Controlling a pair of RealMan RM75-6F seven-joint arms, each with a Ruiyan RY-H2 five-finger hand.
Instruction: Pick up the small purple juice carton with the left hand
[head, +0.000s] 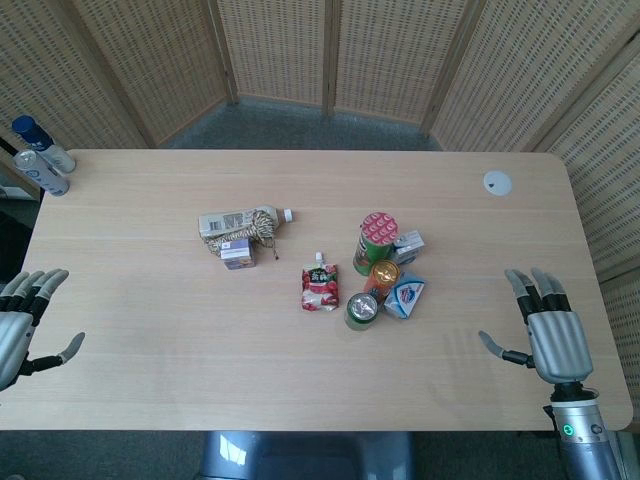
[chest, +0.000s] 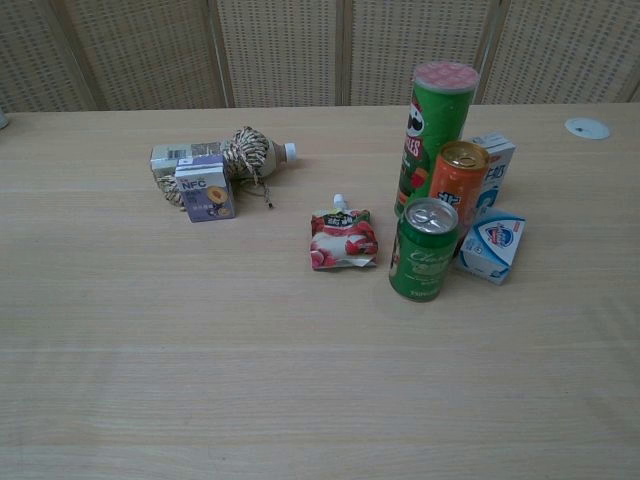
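Observation:
The small purple juice carton stands upright left of the table's middle, right in front of a lying bottle wrapped in twine. My left hand hovers at the table's left front edge with fingers spread and nothing in it, far left of the carton. My right hand is at the right front edge, fingers apart and holding nothing. Neither hand shows in the chest view.
A red spouted pouch lies at the middle. Right of it cluster a green chip tube, an orange can, a green can and white-blue cartons. Two bottles sit far left; a white disc far right.

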